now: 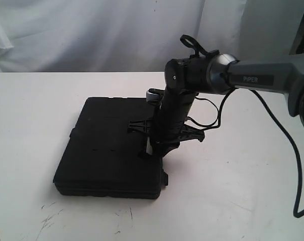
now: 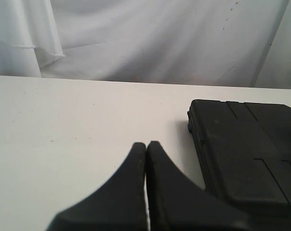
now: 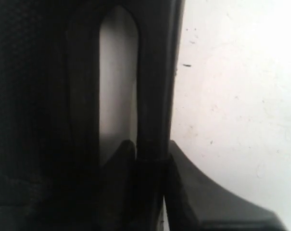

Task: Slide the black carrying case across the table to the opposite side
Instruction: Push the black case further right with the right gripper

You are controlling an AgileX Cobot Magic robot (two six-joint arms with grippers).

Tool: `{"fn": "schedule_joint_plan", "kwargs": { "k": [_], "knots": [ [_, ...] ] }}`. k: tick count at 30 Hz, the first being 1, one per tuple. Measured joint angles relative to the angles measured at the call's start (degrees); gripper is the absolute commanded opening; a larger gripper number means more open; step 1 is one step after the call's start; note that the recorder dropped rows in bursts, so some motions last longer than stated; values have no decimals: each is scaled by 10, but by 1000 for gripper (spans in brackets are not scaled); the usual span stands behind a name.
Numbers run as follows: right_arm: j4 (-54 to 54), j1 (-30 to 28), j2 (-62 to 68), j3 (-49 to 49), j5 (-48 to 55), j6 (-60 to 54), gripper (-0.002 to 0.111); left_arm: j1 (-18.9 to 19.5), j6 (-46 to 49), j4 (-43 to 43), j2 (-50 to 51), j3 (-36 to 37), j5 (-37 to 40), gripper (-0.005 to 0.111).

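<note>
The black carrying case (image 1: 106,145) lies flat on the white table (image 1: 232,191), left of centre. My right gripper (image 1: 153,150) points straight down at the case's right edge. In the right wrist view my right gripper (image 3: 150,151) is shut on the case's handle bar (image 3: 152,96), with one finger in the handle slot and the other on the outer side. My left gripper (image 2: 146,147) is shut with nothing in it, hovering above bare table (image 2: 63,125) well away from the case (image 2: 246,154). The left arm does not show in the exterior view.
A white cloth backdrop (image 1: 91,30) hangs behind the table's far edge. The right arm's black cable (image 1: 287,140) loops down at the right. Dark scuffs (image 1: 48,218) mark the tabletop near the front left.
</note>
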Motion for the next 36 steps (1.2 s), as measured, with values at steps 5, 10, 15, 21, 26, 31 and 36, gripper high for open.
{"fn": "schedule_joint_plan", "kwargs": {
  "k": [5,10,15,21,26,31,36],
  "knots": [
    [-18,0,-12,0,8,6,0,0,0,0,0,0,0,0],
    [-59,-1,-34,0,33,11,0,0,0,0,0,0,0,0],
    [-75,-25,-38,0,64,9,0,0,0,0,0,0,0,0],
    [-97,-44,-51,1,69,11,0,0,0,0,0,0,0,0],
    [-106,-64,-90,33,63,20,0,0,0,0,0,0,0,0],
    [-112,-99,-136,108,33,20,0,0,0,0,0,0,0,0],
    [-113,-121,-150,131,29,10,0,0,0,0,0,0,0,0]
  ]
}}
